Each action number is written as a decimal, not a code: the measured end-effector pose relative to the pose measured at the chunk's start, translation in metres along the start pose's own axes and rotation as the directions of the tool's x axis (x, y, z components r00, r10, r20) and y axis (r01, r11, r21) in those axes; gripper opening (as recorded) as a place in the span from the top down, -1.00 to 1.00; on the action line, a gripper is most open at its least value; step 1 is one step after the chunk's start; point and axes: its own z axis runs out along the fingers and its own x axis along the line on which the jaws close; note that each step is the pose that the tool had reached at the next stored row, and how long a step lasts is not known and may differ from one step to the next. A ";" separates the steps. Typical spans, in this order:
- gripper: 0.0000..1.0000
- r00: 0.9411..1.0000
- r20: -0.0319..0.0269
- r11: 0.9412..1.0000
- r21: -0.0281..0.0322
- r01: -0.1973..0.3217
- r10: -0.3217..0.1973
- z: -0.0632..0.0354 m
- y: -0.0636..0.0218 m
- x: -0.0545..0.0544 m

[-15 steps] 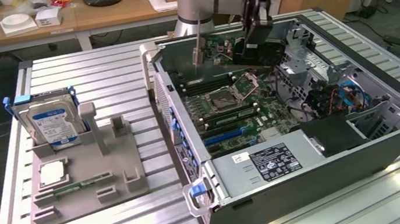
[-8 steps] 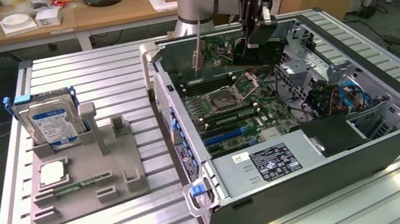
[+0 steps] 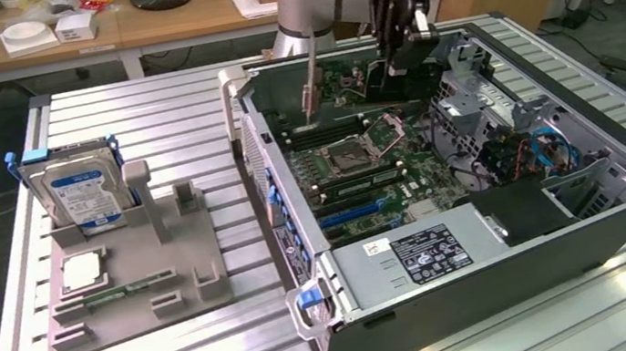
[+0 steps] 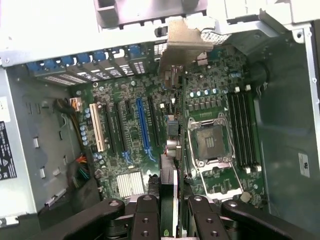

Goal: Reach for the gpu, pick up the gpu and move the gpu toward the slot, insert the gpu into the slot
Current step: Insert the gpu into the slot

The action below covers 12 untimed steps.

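1. Pickup looks done: the black claw [image 4: 172, 209] is clamped on the thin, dark rectangular gpu card [image 4: 169, 170].
2. The gpu [image 3: 310, 84] hangs edge-on over the far end of the green motherboard [image 4: 210, 95].
3. Seating it in a long expansion slot [image 4: 142, 125] is apparently not yet done.

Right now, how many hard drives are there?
1: the hard drive stands upright in the grey holder, at the exterior view's left. Others may be hidden inside the computer case.

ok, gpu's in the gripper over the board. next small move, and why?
Probably a small sideways shift toward the blue slot before lowering. The gripper is shut on the gpu, which hangs above the board, parallel to the slot but beside it, on the socket side.
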 end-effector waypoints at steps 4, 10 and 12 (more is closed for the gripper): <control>0.47 1.000 0.000 1.000 0.000 0.024 -0.024 0.0000 0.0000 0.000; 0.47 0.999 0.001 0.999 0.003 0.032 -0.032 0.0009 -0.0005 0.000; 0.47 0.999 0.000 0.999 0.003 0.043 -0.043 0.0021 -0.0012 0.000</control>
